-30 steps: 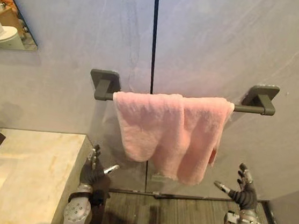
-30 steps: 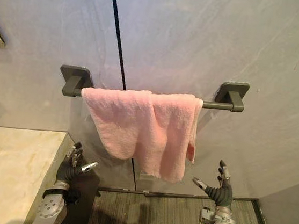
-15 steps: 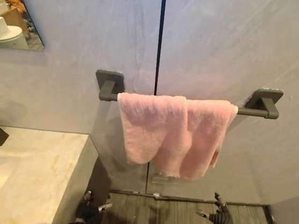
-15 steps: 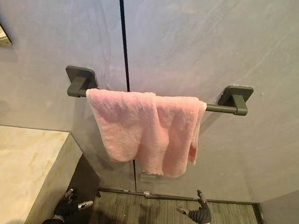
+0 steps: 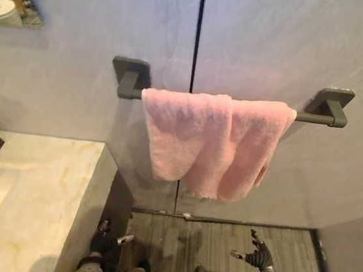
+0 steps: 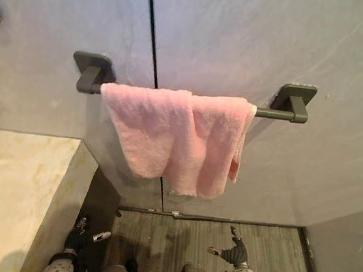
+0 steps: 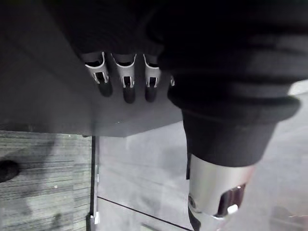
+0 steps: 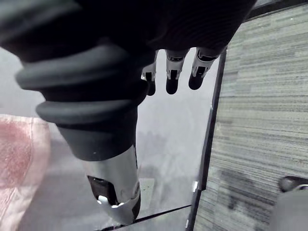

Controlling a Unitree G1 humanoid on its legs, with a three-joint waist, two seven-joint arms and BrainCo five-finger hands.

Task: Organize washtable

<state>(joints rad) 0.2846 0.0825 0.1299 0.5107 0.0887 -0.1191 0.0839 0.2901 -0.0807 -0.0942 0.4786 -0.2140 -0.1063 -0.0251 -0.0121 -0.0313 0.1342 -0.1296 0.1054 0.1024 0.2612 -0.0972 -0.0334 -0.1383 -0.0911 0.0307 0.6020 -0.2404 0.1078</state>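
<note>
Grey wall (image 5: 277, 42) w/ a marble tabletop (image 5: 38, 185) on the left. Pink towel (image 5: 207, 139) is draped over the dark bar (image 5: 311, 117), hanging uneven. Both hands are low near the floor (image 5: 189, 242): left hand (image 5: 101, 235) beside the tabletop's side, right hand (image 5: 256, 256) under the towel's right edge. Fingers on both are relaxed & spread, holding nothing.

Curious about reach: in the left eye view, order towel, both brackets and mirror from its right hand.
1. Pink towel, hanging above the right hand.
2. Right bracket, upper right.
3. Left bracket, upper left.
4. Mirror, far top-left corner.
</note>
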